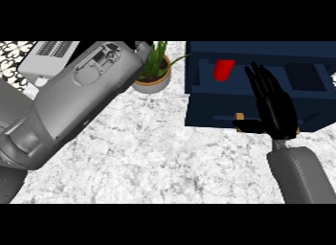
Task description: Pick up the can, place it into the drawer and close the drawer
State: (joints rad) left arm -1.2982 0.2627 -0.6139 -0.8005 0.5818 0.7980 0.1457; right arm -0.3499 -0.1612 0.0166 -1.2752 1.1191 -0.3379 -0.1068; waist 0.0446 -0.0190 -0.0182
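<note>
Red can (224, 70) lies in our navy drawer (206, 103); light, stiff, slippery, best gripped round its sides; right hand (275, 105) open, left hand unseen.

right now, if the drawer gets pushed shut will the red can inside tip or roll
The can looks upright and taller than wide in the open drawer, so a sudden push may well tip it. Being round, it would likely roll once down. The right hand, open over the drawer front, would probably do better easing it shut.
</note>
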